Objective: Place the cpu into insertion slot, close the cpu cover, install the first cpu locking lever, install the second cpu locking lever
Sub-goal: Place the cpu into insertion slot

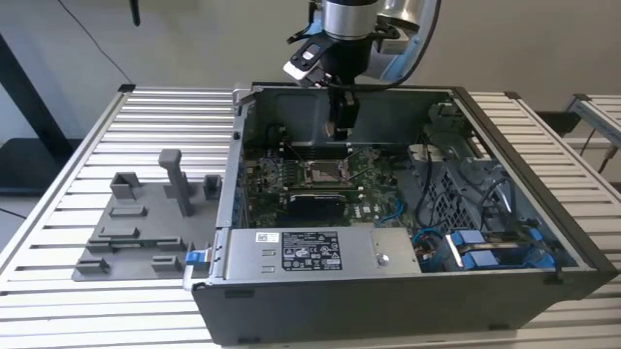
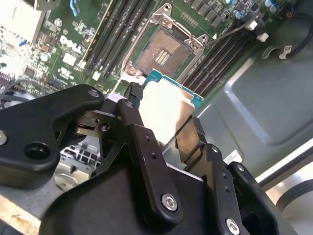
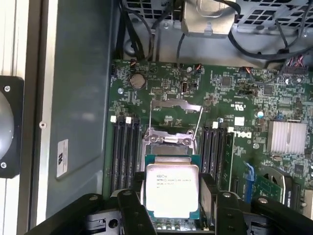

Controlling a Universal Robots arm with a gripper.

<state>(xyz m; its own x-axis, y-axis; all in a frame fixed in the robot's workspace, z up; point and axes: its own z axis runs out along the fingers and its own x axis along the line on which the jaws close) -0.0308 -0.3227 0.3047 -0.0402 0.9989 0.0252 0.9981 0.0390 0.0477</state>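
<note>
Exterior view: an open computer case [image 1: 291, 305] is seen lying on a slatted table [image 1: 145, 116], with a green circuit board [image 1: 374, 207] laid flat on its floor. The gripper [image 1: 342, 131] is held over the board, nearer the case's far wall than its near one, and clear above the insertion slot [image 1: 323, 172]. A grey fixture plate [image 1: 126, 233] is set on the table beside the case, toward the exterior view's left edge.

In both wrist views the cpu [image 3: 172, 188] [image 2: 164, 110] is seen pinched by two opposite edges between the black fingers [image 3: 131, 205] [image 2: 142, 142] of the gripper [image 3: 173, 196] [image 2: 164, 117], its pale metal face turned toward the first wrist camera. The chip is carried in the air, apart from the board and not touching the socket.

The insertion slot [image 2: 164, 51] [image 3: 168, 141] is shown uncovered near the middle of the circuit board [image 3: 230, 93] [image 2: 73, 54], its brownish centre ringed by a silver rim. Banks of long black memory slots [image 3: 124, 147] [image 2: 115, 29] are ranged along two of its sides. The cpu is held just beside the slot's near edge in the second wrist view, not yet seated within it.
</note>
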